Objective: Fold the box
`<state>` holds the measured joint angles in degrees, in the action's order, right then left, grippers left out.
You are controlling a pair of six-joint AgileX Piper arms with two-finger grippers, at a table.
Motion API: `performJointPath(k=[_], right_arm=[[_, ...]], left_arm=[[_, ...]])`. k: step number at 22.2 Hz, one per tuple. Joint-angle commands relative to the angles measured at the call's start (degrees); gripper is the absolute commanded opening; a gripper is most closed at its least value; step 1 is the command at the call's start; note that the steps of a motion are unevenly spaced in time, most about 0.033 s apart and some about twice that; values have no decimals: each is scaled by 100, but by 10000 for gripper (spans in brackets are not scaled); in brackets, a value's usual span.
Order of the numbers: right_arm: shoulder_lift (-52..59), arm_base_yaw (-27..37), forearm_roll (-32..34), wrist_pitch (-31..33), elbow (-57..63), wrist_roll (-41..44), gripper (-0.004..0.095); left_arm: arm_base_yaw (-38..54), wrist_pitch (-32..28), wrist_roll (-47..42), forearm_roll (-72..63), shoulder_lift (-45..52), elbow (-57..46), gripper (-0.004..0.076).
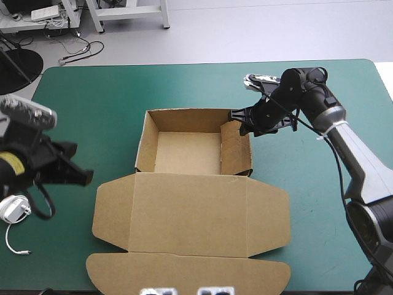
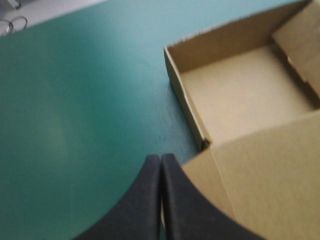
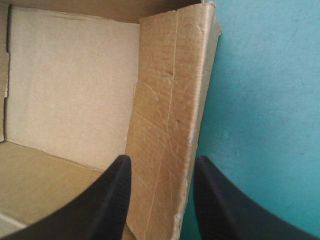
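Now the brown box (image 1: 187, 153) sits mid-table as an open tray, lid (image 1: 187, 212) flat toward the near edge, the right gripper (image 3: 160, 164) spread astride its right wall (image 3: 167, 100), perhaps not touching, while the left gripper (image 2: 161, 159), fingers (image 2: 142, 200) pressed together, hangs just beside the lid's left flap (image 1: 113, 209).

Table (image 1: 209, 63) carries a teal-green cover (image 1: 123, 86), corners rounded at the far side. By the table's left edge you have a small white round object (image 1: 13, 209) lying flat (its kind can't be told). A thin white cord (image 1: 7, 238) curls from it toward the near edge and ends in a small plug (image 1: 27, 252).
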<state>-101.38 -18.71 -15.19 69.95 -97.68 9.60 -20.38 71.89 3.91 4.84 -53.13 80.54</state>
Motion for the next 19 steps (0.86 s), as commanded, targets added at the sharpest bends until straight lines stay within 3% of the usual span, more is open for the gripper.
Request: performJointPath(k=[1, 3, 6, 8, 9, 12, 15, 19], right_arm=[[-50, 41, -73, -153, -137, -92, 372], [-355, 41, -59, -166, -137, -92, 366], [-574, 41, -142, -222, -137, -305, 321], [-660, 41, -90, -236, -137, -348, 131], [-657, 41, 42, -270, -137, -348, -19], [-617, 52, 592, -161, -213, -310, -19], [-531, 201, 1588, 183, -338, -398, -19], [-77, 1104, 2170, 183, -326, -504, -19]], left_arm=[[-22, -165, -38, 10, 925, -1011, -10], [-22, -269, -61, 10, 1907, -2330, -10], [-22, -321, -61, 10, 2658, -3252, -10], [-22, -321, -61, 10, 3042, -3812, -10], [-22, -321, -74, 10, 3247, -4158, -10], [-22, -341, -340, 34, 3511, -4609, -10], [-22, -316, -359, 9, 3635, -4790, -10], [-22, -338, -391, 9, 3659, -4803, -10]])
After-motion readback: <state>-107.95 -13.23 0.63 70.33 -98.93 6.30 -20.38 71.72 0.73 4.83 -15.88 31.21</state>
